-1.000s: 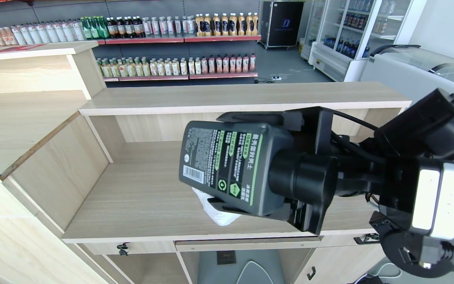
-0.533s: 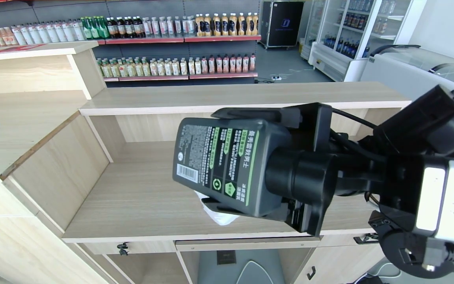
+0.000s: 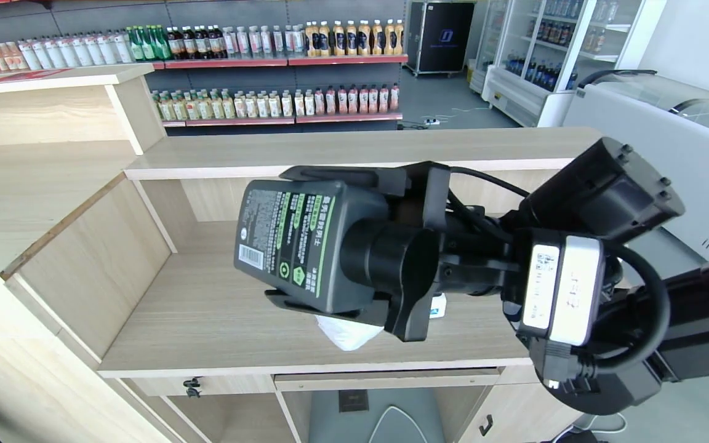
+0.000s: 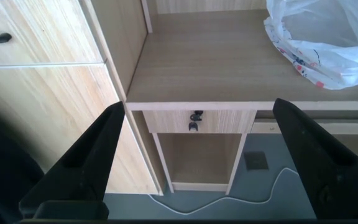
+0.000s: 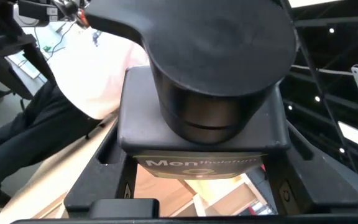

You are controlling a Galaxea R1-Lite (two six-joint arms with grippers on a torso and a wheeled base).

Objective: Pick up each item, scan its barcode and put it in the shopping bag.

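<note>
While the left pincer [image 4: 194, 165] hangs wide open and empty before the desk [image 4: 229, 68] edge, the dark bottle [image 3: 302, 245] lies sideways over the shopping bag [image 3: 347, 332], base leftward, cap toward the right pincer [image 3: 282, 235] clamped around it, the nearer arm; the head view gives its barcode [image 3: 251, 257] facing up, the right wrist view the cap end-on.

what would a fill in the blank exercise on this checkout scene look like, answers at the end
1. The right end effector is shut on a dark grey ____ with a black cap.
2. The black-and-white ____ on its label faces the head camera.
3. A ____ shopping bag lies on the wooden counter.
4. The left end effector has its jaws ____.

Missing words: bottle; barcode; white; open.
</note>
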